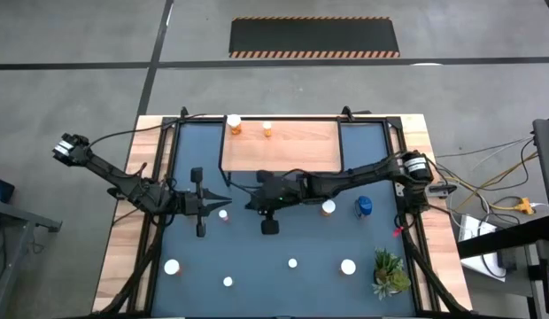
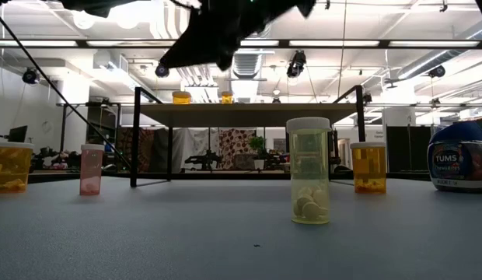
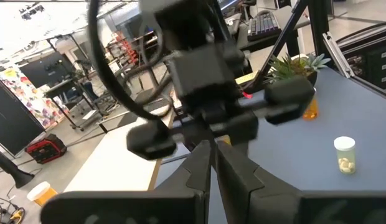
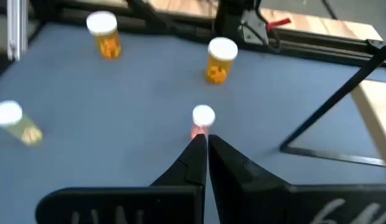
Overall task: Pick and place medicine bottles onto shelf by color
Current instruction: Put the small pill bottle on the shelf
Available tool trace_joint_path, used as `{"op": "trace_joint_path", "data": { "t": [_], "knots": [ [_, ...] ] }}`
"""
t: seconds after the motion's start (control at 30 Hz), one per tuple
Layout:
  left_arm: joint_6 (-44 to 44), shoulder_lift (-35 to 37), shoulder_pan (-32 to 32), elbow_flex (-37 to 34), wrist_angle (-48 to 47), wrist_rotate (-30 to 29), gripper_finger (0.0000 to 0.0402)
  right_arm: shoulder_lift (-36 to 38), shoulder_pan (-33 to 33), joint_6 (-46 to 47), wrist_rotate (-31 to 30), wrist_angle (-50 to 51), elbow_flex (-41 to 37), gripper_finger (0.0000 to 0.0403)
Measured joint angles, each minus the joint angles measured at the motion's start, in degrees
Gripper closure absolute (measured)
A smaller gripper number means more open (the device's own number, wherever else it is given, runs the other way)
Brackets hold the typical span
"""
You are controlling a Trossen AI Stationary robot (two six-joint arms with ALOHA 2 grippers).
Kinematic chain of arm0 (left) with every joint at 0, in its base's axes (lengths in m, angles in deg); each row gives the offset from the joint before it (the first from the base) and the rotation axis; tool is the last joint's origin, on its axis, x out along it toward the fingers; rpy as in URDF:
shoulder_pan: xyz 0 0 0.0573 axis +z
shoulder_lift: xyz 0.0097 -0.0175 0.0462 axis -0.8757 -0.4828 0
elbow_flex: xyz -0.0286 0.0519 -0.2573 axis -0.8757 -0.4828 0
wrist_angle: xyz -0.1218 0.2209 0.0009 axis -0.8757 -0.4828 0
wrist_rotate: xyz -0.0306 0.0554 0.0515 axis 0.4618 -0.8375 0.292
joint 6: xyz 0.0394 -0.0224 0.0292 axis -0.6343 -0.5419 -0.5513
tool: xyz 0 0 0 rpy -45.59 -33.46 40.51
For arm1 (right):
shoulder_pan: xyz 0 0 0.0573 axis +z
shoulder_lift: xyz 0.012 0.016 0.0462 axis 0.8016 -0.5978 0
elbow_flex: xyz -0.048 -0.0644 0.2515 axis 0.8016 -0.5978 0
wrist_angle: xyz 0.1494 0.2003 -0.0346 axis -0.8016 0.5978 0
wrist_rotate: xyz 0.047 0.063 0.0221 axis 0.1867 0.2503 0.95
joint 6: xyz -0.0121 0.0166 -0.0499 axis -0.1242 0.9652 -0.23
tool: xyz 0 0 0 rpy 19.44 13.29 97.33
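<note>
Two orange medicine bottles (image 1: 234,123) are seen on the shelf (image 1: 283,146) along its far edge, while the rest are scattered on the table mat (image 1: 257,257) toward its near edge. The left gripper (image 1: 223,201) and right gripper (image 1: 253,206) are held above mid-mat, fingers pressed together, nothing pinched. A pick appears to be in hand: likely the small pink bottle (image 4: 202,121) is next, for which the jaws must first be spread.

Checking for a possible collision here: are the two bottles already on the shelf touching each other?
Apart. In the high view the larger orange bottle and the smaller orange bottle stand on the shelf with bare wood between them; the low view shows the gap too.
</note>
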Motion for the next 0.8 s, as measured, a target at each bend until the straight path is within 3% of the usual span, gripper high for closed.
{"op": "trace_joint_path", "data": {
  "t": [0.17, 0.37, 0.63, 0.8],
  "knots": [
    [-0.01, 0.73, -0.04, 0.00, -0.02, 0.01, 0.0393, 0.00, 0.02, 3.16, 0.00, -13.47, -5.98, 0.0394],
    [-0.16, 2.02, -0.04, 0.00, 0.00, 0.02, 0.0393, -0.21, 0.02, 3.21, -0.01, -18.66, -7.62, 0.0394],
    [-0.22, 3.41, -0.02, 0.03, 0.23, 0.02, 0.0393, -6.36, 0.60, 1.73, -0.39, -19.27, -2.09, 0.0391],
    [-0.17, 3.95, -0.04, 0.04, -0.12, 0.09, 0.0393, -10.68, 0.66, 0.56, -0.50, -17.11, 3.43, 0.0353]
  ]
}}
